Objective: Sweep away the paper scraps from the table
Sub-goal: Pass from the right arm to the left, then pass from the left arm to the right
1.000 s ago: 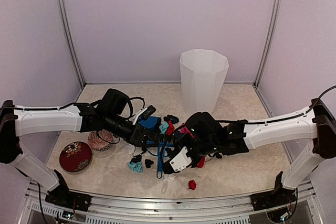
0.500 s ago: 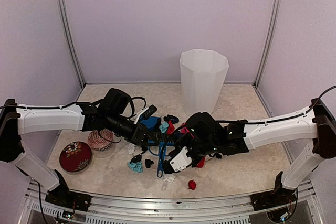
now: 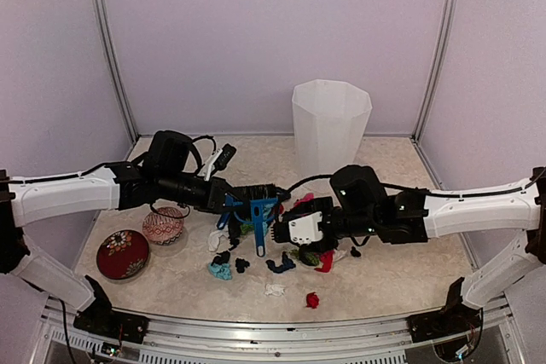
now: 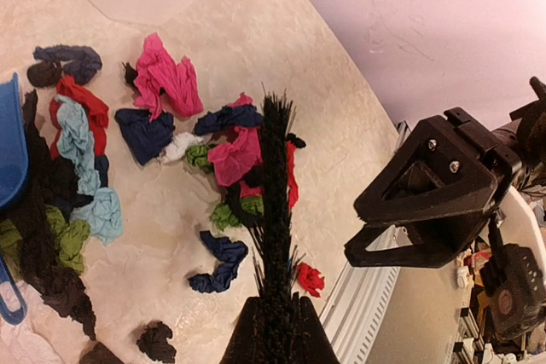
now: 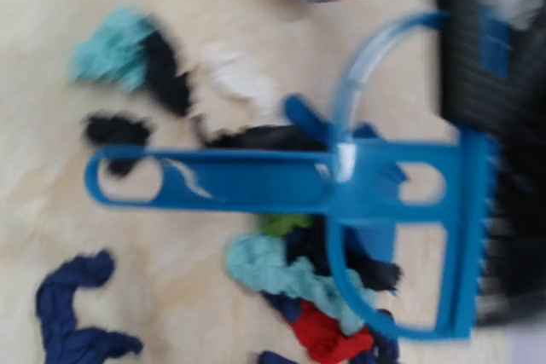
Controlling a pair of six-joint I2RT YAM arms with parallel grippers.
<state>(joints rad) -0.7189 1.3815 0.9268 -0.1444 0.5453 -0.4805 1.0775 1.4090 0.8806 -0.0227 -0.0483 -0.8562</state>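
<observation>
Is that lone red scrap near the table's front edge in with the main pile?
No: the red scrap lies alone on the table near its front edge, clear of the other scraps.

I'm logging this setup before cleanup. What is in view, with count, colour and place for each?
table: one, beige marble pattern, under everything.
bin: one, white, faceted, standing at the back.
paper scraps: many; pink, red, black, teal, green, navy, white; mostly clustered mid-table, with one red scrap alone near the front edge.
dustpan: one, blue, among the central scraps.
brush: one, black bristles, over the scraps.
round dish: one, red with a floral top, front left.
patterned bowl: one, pink and white, just behind the dish.
left gripper: shut on the brush.
right gripper: beside the dustpan; half open.
</observation>
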